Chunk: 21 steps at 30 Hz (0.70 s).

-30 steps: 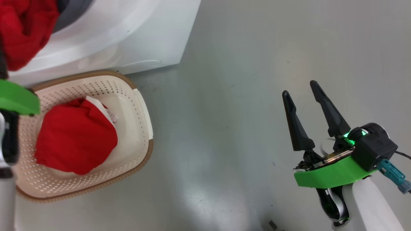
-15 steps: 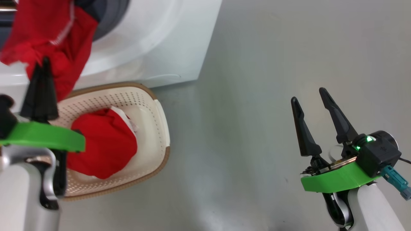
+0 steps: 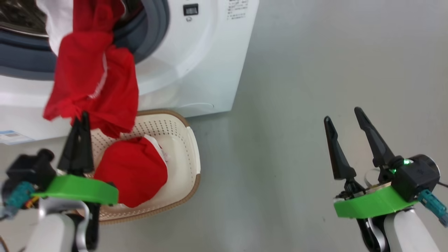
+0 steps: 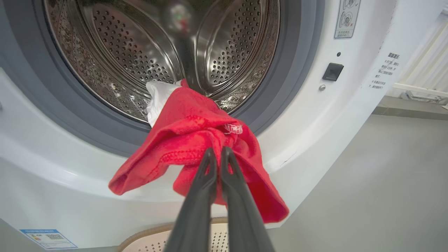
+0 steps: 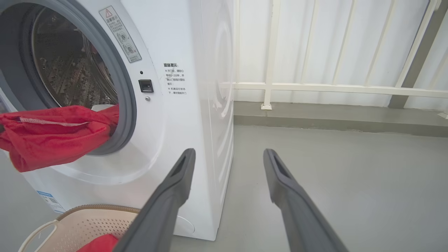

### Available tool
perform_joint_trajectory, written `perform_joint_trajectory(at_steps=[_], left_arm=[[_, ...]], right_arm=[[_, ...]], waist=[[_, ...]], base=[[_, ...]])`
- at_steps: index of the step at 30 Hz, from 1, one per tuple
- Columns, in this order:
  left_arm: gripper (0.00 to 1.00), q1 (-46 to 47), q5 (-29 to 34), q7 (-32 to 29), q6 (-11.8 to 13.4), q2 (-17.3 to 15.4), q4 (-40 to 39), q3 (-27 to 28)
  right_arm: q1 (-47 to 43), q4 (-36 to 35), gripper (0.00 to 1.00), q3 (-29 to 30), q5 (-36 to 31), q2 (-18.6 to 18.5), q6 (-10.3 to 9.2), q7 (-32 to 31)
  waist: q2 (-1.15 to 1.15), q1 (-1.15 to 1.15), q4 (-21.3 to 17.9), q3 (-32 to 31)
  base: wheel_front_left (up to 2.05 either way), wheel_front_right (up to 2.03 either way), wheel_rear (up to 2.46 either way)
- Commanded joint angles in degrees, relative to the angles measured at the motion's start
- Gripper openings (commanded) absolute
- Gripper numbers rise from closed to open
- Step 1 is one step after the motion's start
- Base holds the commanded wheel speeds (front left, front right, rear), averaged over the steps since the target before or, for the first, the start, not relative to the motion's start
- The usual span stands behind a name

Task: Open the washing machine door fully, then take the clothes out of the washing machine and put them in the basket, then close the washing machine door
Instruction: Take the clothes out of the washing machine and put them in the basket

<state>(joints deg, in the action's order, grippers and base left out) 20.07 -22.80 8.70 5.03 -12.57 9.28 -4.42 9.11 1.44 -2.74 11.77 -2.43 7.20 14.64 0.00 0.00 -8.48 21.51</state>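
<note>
The left gripper (image 3: 80, 117), its fingers pressed together, pinches a red garment (image 3: 94, 77) by its bunched lower edge. The garment's long axis runs from that pinch up and away, over the grey gasket (image 4: 280, 70) into the drum (image 4: 115, 52) of the washing machine (image 3: 210, 52). Its white end lies there, though I cannot tell whether it is caught inside. The basket (image 3: 190, 154) sits on the floor just beside the machine's front, below the pinch and slightly nearer, with a folded red garment (image 3: 133, 171) already in it. The right gripper (image 3: 342, 115) hangs well apart to the right, fingers wide and empty, so the left arm is nearer.
</note>
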Motion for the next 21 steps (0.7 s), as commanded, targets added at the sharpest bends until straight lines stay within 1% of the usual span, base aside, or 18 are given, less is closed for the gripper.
perform_joint_trajectory(at_steps=[1,16,21], left_arm=[[0.00,-1.23,-0.34,0.46,-0.13,-0.64,-1.71,1.17],[0.00,-6.95,-1.76,-0.32,-0.78,2.73,-0.94,-2.80],[0.00,-9.19,-2.32,-1.22,-1.16,4.07,0.15,-4.70]], right_arm=[[-1.65,-1.35,1.00,-0.97,-0.78,-0.44,0.29,0.36],[-4.26,-1.20,1.00,-0.15,-1.66,-0.44,0.29,0.36],[-4.87,-1.61,1.00,0.09,-1.84,-0.44,0.29,0.36]], waist=[[0.00,0.00,0.90,-1.70],[0.00,0.00,2.14,-6.53],[0.00,0.00,2.24,-6.68]], base=[[0.00,0.00,0.00],[0.00,0.00,0.00],[0.00,0.00,0.00]])
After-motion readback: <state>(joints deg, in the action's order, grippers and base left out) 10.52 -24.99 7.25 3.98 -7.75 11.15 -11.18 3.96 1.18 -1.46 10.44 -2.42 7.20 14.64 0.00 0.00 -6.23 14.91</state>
